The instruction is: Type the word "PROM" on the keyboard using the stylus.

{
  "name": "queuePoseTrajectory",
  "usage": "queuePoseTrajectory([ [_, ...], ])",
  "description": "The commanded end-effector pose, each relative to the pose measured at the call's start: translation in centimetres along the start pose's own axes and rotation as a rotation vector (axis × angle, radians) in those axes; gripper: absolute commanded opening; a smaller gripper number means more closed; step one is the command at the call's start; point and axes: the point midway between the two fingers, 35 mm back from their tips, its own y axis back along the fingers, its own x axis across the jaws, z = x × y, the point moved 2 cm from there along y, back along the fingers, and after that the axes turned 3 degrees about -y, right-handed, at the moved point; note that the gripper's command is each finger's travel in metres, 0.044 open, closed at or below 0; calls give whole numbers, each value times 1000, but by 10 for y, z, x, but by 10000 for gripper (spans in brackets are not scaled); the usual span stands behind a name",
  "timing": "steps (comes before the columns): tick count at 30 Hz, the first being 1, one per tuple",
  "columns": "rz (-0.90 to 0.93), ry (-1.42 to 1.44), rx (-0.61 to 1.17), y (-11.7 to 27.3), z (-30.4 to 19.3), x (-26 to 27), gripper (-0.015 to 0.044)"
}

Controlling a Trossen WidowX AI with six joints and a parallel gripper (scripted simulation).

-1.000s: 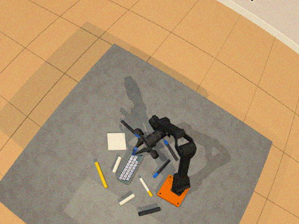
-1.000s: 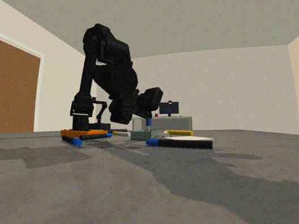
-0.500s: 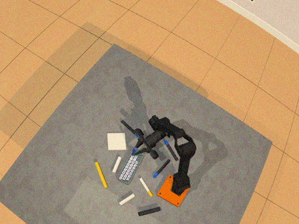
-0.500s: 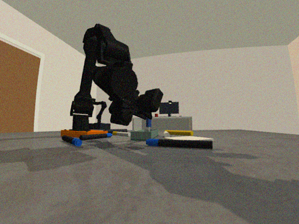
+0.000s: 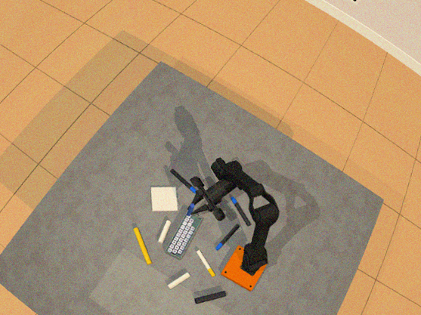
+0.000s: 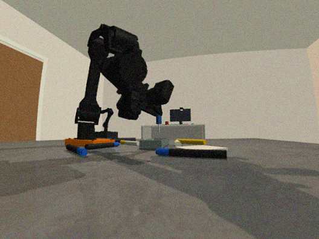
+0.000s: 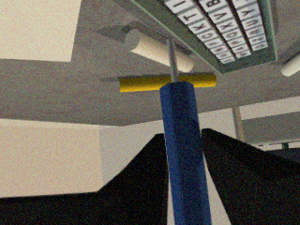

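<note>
My gripper [image 5: 191,211] [image 6: 160,114] [image 7: 183,139] is shut on the blue stylus [image 5: 190,207] [image 6: 159,119] [image 7: 180,110], which points down with its thin grey tip. The small green keyboard [image 5: 181,238] [image 6: 151,144] [image 7: 236,67] with white keys lies below the gripper. In the exterior view the tip hangs a little above the keyboard. In the wrist view the tip appears just outside the keyboard's long green edge, near the T, K and I keys. Part of the keyboard is cut off at the top of the wrist view, so not all letters show.
A white square pad [image 5: 164,198] [image 7: 35,28] and a white cylinder [image 5: 164,231] [image 7: 155,52] lie beside the keyboard. A yellow stick [image 5: 141,245] [image 7: 141,84] lies beyond. Blue-ended black markers [image 5: 180,178] [image 5: 241,212] [image 5: 228,236] lie around the arm. The base plate [image 5: 241,279] is orange.
</note>
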Motion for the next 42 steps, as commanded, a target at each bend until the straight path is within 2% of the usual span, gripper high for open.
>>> queuePoseTrajectory([
  [1,1,2,0,0,0,0,78],
  [5,1,2,0,0,0,0,51],
  [7,0,1,0,2,1,-2,0],
  [13,-2,-3,4,13,2,-14,0],
  [23,-2,-4,2,4,21,-14,0],
  [42,-2,-4,2,4,21,-14,0],
])
